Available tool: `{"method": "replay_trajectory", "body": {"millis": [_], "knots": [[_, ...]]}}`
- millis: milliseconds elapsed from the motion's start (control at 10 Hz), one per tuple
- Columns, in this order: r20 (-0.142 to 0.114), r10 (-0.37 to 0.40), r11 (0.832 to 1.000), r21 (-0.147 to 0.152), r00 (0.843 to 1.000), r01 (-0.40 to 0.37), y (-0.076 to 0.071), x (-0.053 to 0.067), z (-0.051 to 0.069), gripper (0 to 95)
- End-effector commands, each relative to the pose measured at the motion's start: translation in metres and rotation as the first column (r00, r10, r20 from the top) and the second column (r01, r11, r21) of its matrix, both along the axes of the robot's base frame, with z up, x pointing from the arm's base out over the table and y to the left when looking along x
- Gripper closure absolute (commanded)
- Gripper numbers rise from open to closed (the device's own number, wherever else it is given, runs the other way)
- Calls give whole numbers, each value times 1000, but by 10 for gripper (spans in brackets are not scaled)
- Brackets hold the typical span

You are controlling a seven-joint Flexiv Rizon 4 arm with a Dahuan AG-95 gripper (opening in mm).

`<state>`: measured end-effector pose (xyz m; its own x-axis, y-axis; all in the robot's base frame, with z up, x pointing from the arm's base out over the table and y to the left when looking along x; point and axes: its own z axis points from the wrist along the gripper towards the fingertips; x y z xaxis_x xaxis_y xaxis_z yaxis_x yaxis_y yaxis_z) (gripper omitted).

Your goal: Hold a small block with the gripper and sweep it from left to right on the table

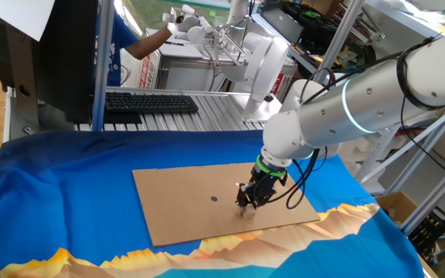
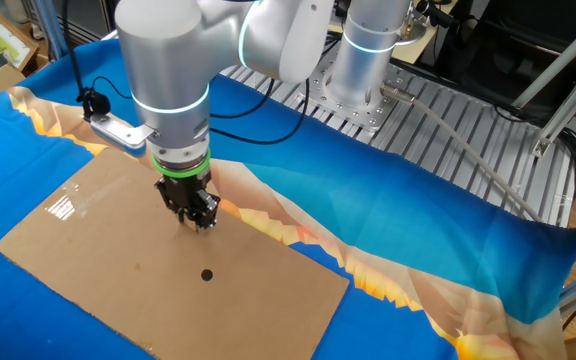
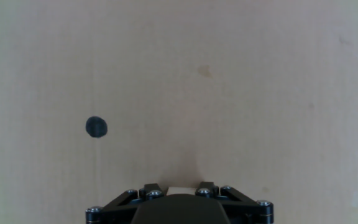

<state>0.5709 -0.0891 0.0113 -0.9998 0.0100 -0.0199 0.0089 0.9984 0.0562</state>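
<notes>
My gripper (image 1: pixel 245 207) hangs from the white arm, black fingers pointing down onto the brown cardboard sheet (image 1: pixel 176 197) on the blue-clothed table (image 1: pixel 52 201). In the hand view a pale beige small block (image 3: pixel 180 189) sits squeezed between the two black fingers (image 3: pixel 152 188), so my gripper (image 3: pixel 180 190) is shut on it. The block rests at the cardboard's surface. From the other fixed view, the gripper (image 2: pixel 198 221) stands right of the sheet's middle, and the block is too small to make out there.
A small dark dot (image 1: pixel 214 198) marks the cardboard left of the gripper, also the dot (image 3: pixel 96 127) in the hand view. Behind the table runs a grey slatted bench (image 1: pixel 207 116) with a black keyboard (image 1: pixel 149 102). The cloth's orange pattern (image 1: pixel 284 239) edges the front.
</notes>
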Motion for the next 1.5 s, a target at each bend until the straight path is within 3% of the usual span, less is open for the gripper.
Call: {"method": "replay_trajectory", "body": {"millis": [100, 200, 300, 600, 1200, 1300, 1500], "knots": [[2, 6, 1000, 2, 1000, -6, 0, -1, 0, 760], [2, 9, 1000, 3, 1000, -9, 1, -1, 0, 760], [1, 8, 1000, 2, 1000, -8, 3, -1, 0, 950], [4, -24, 1000, 6, 1000, 24, 15, -3, 1, 950], [0, -152, 988, -7, 988, 152, 72, -16, 0, 950], [0, -173, 985, -13, 985, 173, 77, -17, -1, 760], [0, -176, 984, -14, 984, 176, 77, -17, -1, 760]]}}
